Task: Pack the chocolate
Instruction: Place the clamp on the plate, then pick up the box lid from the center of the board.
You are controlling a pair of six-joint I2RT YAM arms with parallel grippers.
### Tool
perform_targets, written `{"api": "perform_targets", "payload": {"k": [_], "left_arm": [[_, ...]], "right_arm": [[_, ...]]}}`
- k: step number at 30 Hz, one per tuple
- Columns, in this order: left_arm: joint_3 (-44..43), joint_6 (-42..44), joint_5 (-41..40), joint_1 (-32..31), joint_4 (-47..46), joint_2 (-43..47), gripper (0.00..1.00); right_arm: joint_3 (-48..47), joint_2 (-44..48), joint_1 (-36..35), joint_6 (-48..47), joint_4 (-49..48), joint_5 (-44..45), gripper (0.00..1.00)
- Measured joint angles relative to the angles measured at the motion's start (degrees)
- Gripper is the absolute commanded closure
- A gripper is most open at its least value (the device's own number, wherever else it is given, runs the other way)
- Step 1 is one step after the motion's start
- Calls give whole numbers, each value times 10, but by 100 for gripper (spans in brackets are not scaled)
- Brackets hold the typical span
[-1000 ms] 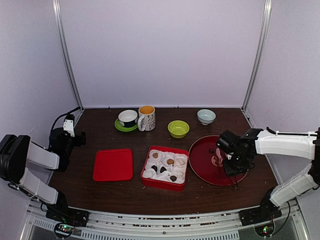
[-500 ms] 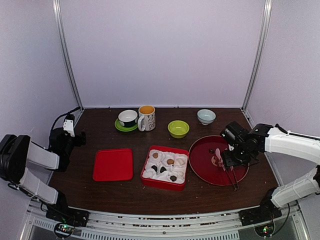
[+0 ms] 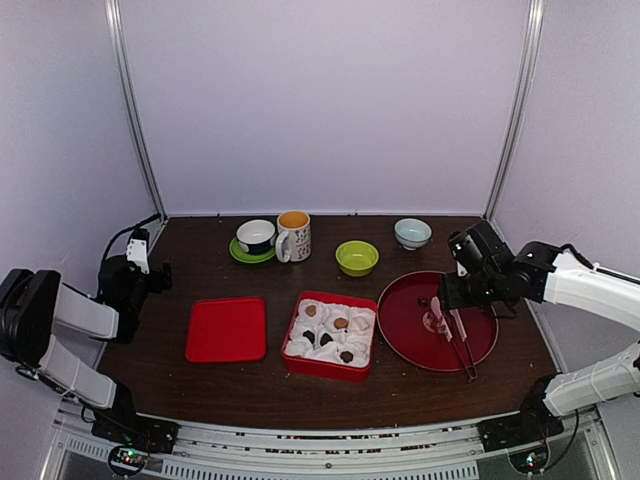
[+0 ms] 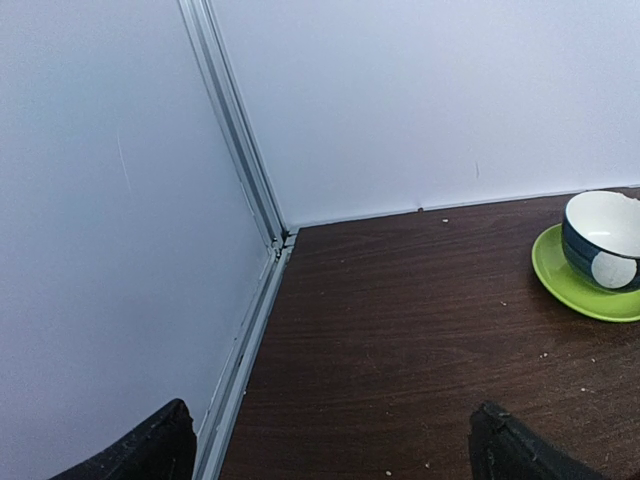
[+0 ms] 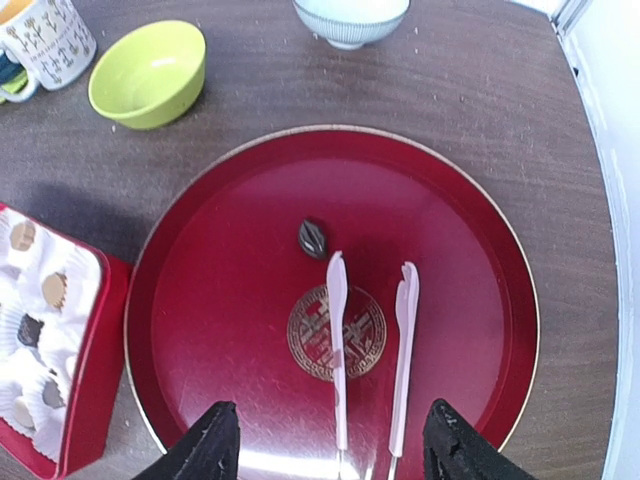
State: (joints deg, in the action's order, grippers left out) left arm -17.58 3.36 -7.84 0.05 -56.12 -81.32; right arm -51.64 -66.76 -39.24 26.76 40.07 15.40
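Observation:
One dark chocolate [image 5: 313, 238] lies on the round red tray [image 5: 200, 330], just beyond the tips of the pink-tipped tongs [image 5: 337, 330] lying there. In the top view the chocolate [image 3: 422, 301] and tongs [image 3: 452, 335] show on the tray [image 3: 400, 325]. My right gripper [image 5: 328, 420] is open and empty above the tray's far part. A red box [image 3: 300, 362] with white paper cups holds several chocolates [image 3: 341, 323]. My left gripper [image 4: 332, 420] is open and empty at the far left [image 3: 150, 272].
A flat red lid [image 3: 227, 329] lies left of the box. At the back stand a dark cup on a green saucer [image 3: 256, 238], a patterned mug [image 3: 294, 235], a green bowl [image 3: 357, 257] and a pale bowl [image 3: 412, 233]. Metal frame posts stand at both back corners.
My right gripper has lifted and drawn back toward the far right, off the tongs, which now lie uncovered on the tray. The left arm has not moved.

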Motion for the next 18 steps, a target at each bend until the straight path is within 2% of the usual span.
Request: {"api": "perform_targets", "payload": {"k": [9, 18], "left_arm": [[0, 0, 0, 0, 0, 0, 2], [0, 0, 0, 0, 0, 0, 2]], "right_arm": [[8, 16, 0, -25, -92, 10, 36], [10, -23, 0, -40, -132, -20, 35]]}}
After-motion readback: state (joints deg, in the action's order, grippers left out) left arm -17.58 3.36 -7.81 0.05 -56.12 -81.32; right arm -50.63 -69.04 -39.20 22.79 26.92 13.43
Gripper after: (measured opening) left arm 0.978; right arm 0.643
